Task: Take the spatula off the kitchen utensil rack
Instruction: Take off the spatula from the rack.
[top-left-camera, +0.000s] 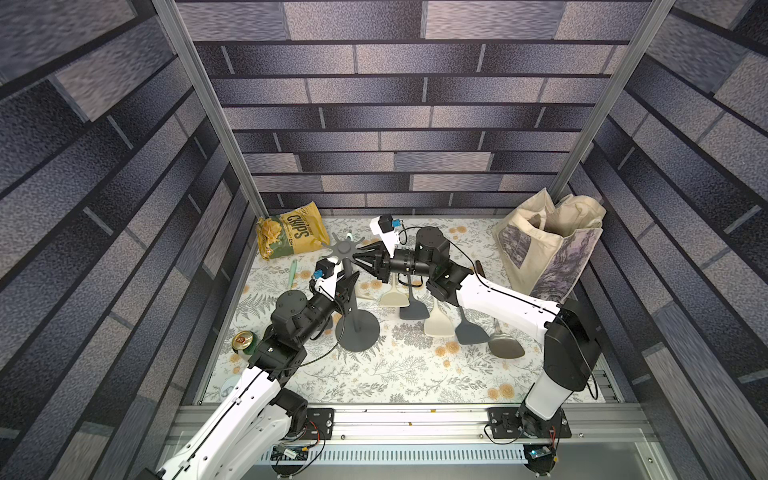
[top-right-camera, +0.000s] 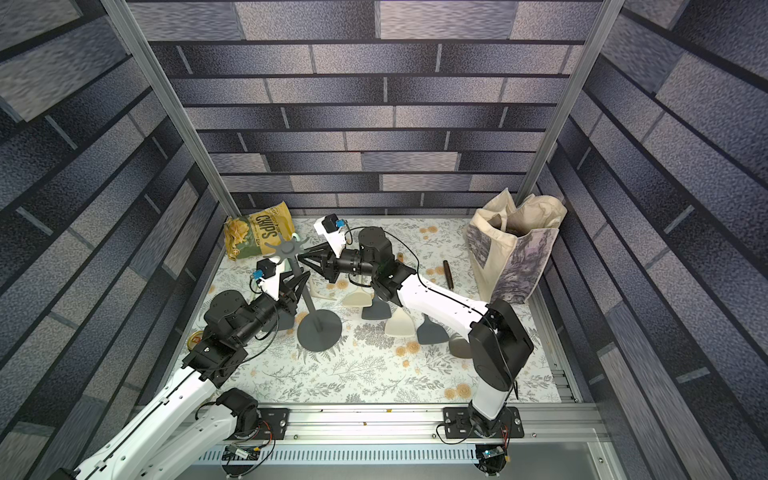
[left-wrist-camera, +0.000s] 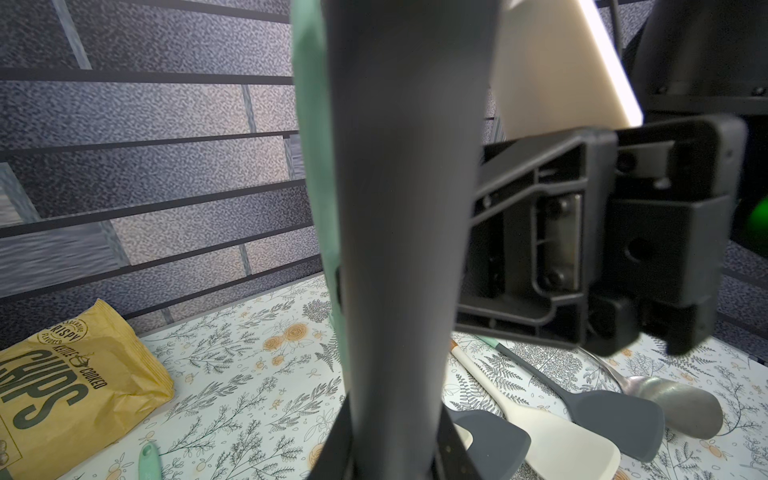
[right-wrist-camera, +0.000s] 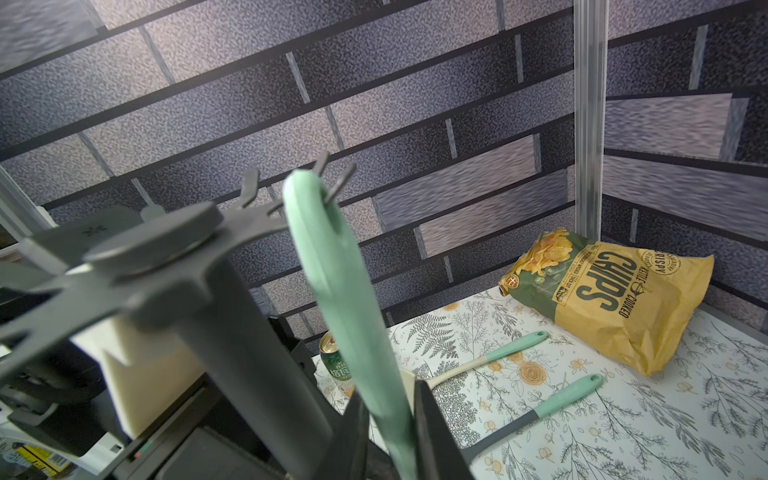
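Observation:
The kitchen utensil rack is a dark grey stand with a round base and a star-shaped crown of hooks. It leans slightly. My left gripper is shut on its pole, partway up. The spatula hangs by its mint-green handle from a crown hook. My right gripper comes in level from the right and is closing on that handle below the hook. The spatula's blade is hidden behind the arms.
Several loose spatulas and a metal spoon lie right of the base, under my right arm. A mint-handled utensil lies at the left. A chips bag sits back left, a can left, a tote bag back right.

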